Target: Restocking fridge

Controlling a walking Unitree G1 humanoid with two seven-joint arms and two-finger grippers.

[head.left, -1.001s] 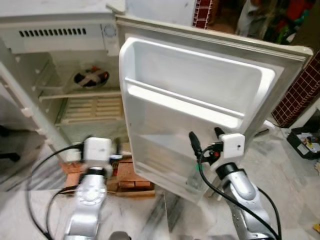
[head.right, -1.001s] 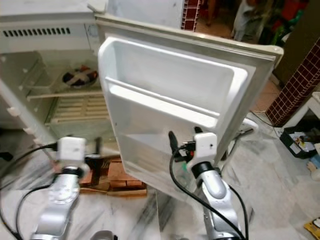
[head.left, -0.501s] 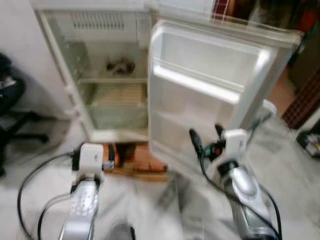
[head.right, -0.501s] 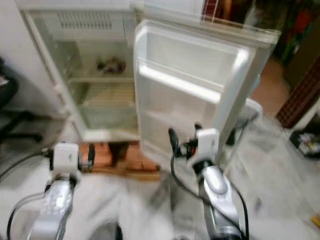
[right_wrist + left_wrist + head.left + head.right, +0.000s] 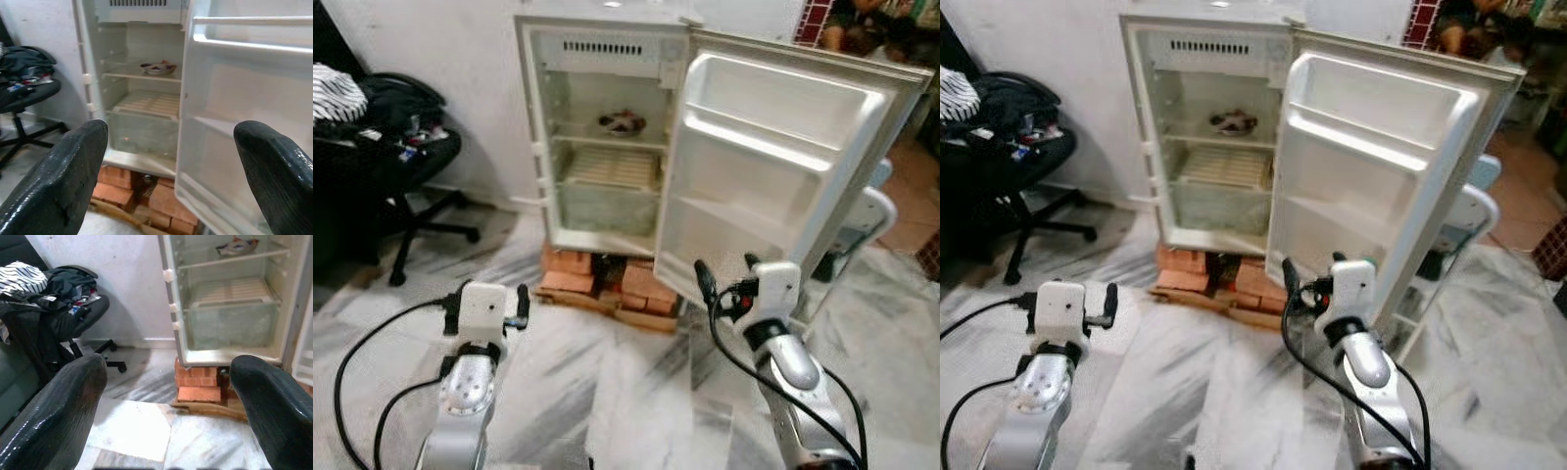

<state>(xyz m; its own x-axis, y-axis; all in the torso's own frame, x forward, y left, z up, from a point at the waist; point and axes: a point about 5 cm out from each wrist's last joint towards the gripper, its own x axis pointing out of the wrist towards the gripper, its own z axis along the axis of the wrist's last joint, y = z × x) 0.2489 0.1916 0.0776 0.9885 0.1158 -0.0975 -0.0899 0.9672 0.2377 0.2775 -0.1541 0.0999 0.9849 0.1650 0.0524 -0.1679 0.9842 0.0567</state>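
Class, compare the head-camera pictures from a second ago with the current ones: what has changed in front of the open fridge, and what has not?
The view has pulled back: the small white fridge now shows whole on its red bricks, with a black office chair to the robot's left. That is camera motion, not the objects moving. Unchanged: the white fridge door stays open, the dish stays on the upper shelf, and the left gripper and right gripper remain open and empty.

arms: silver, smooth | wrist blocks: white, boxy | fingers (image 5: 63,406): long, glossy black | cables: black, looping
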